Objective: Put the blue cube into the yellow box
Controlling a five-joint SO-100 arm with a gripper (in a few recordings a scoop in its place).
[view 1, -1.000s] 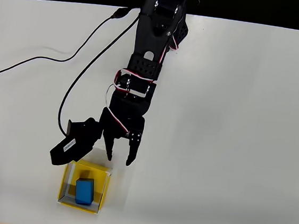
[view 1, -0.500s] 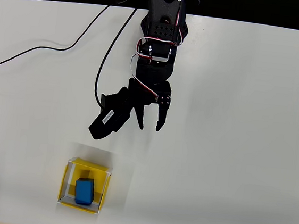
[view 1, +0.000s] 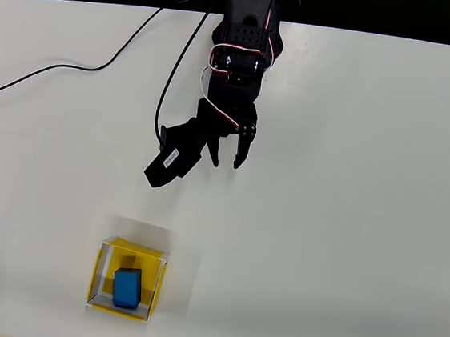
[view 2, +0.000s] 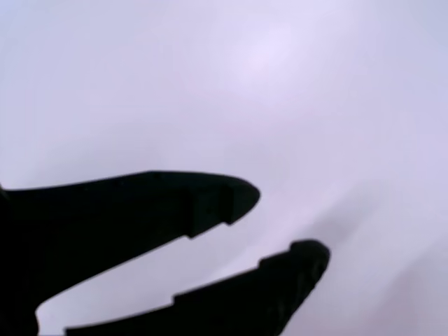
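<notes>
The blue cube lies inside the yellow box, well apart from the gripper, whose jaws stand parted and empty.

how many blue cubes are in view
1. The blue cube lies inside the yellow box near the bottom left of the overhead view, well apart from the tool. Nothing suggests another is hidden.

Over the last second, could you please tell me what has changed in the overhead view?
The gripper has drawn back from the box's far rim toward the arm's base, up the picture, jaws open and empty. The cube stayed inside the box; neither moved.
</notes>
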